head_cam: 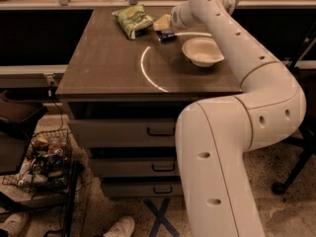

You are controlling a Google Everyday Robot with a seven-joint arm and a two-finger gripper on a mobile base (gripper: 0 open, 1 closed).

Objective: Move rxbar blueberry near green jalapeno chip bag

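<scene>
Navy, near-black wrapper on the rxbar blueberry (167,35): small flat bar, only a short dark strip of it shows, lettering too small to read; it lies flat on the table (108,68) toward the far edge, right of centre, directly under the tip of the end effector (164,27); bar and end effector are touching or nearly so, cannot tell which; cannot tell whether the end effector is wide, narrow or clamped on the bar, since its tip is just a pale tan patch above the dark strip. Green jalapeno chip bag (132,19): crinkled light-green bag with whitish and yellow print, lying flat at the far side of the table, set on a diagonal, clearly bigger than the bar; the bar is just beside the bag's right-hand end, with a narrow bit of table top between them. White round bowl (202,51) sits upright on the right of the table, near the bar but apart from it. White arm (247,83) rises from the lower middle foreground, bends at the right of the table and reaches back past the far side of the bowl to the end effector. Table top is dark brown with a thin bright curved streak of light (144,68) across its middle; drawers (123,132) with dark handles beneath it. On the floor at left, a wire basket (42,157) full of mixed items; a pale shoe (118,227) at the bottom edge.
</scene>
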